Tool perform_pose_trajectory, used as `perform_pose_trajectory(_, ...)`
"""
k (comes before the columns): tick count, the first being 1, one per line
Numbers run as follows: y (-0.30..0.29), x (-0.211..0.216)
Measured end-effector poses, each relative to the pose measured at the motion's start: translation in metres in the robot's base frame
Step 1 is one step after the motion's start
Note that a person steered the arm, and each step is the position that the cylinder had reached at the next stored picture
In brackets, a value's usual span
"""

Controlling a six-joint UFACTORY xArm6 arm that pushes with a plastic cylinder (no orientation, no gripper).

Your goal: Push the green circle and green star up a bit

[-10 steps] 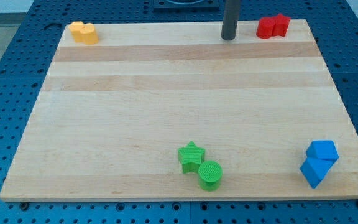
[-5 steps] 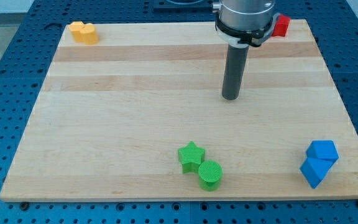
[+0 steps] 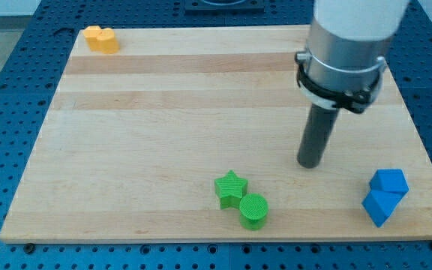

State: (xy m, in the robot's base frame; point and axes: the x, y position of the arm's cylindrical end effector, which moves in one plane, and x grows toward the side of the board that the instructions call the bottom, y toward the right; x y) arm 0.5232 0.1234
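Observation:
A green star (image 3: pixel 231 188) and a green circle (image 3: pixel 253 211) lie touching near the view's bottom, the circle at the star's lower right. My tip (image 3: pixel 310 164) rests on the wooden board (image 3: pixel 163 120), up and to the right of the green pair, about two blocks' width away from the circle. The arm's wide grey body above the rod hides the top right of the board.
Two yellow blocks (image 3: pixel 101 38) sit at the board's top left corner. Two blue blocks (image 3: pixel 385 195) sit at the bottom right, just right of my tip. The board's bottom edge runs close below the green circle.
My tip has moved from the board's top edge down and a little to the right, toward the green blocks. The arm body now hides the red blocks. No block has moved.

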Motion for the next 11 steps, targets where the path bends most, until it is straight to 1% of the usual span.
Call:
perform_pose_trajectory(3,0.002,0.091)
perform_pose_trajectory(4,-0.004,0.095)
perform_pose_trajectory(6,-0.08,0.096)
perform_pose_trajectory(8,-0.096,0.093)
perform_pose_trajectory(9,-0.125,0.069)
perform_pose_trajectory(10,-0.132,0.057)
perform_pose_trajectory(11,-0.13,0.076)
